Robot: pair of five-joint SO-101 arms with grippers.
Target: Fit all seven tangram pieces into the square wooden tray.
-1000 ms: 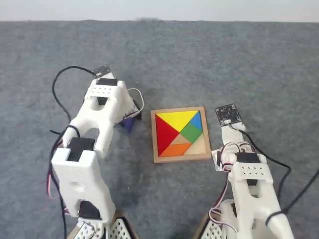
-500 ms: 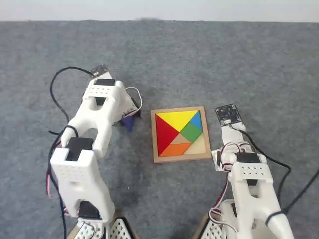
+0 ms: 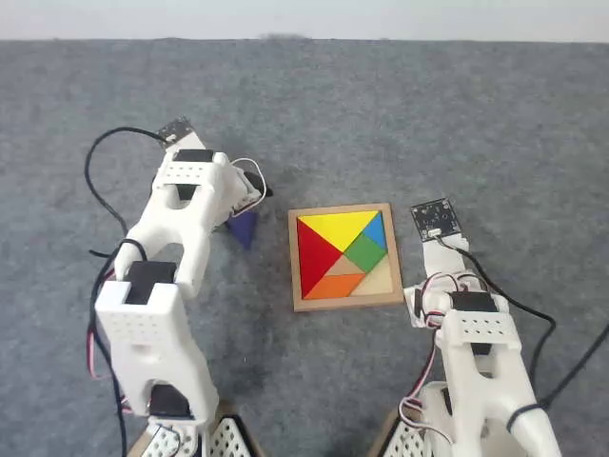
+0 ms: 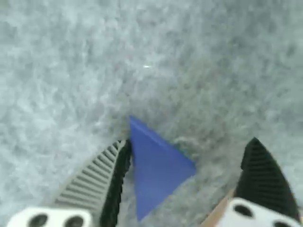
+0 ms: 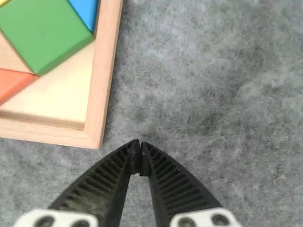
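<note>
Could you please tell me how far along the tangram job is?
Done: yellow, red, green, light blue and orange pieces lie in the tray. In hand: the open left end effector straddles a dark blue triangle outside. Left: seating it; bare wood shows at the tray's near right corner.

Likely a robotics lab: a grey felt-covered counter (image 3: pixel 476 114), white left arm (image 3: pixel 176 238) and right arm (image 3: pixel 481 352) trailing loose cables (image 3: pixel 103 186), pale wall (image 3: pixel 304 19) behind.

Blue triangle (image 4: pixel 158 168) on speckled grey mat (image 3: pixel 428 114); pale tray (image 3: pixel 347 304) (yellow, red, green, orange pieces (image 3: pixel 338 228) inside).
</note>
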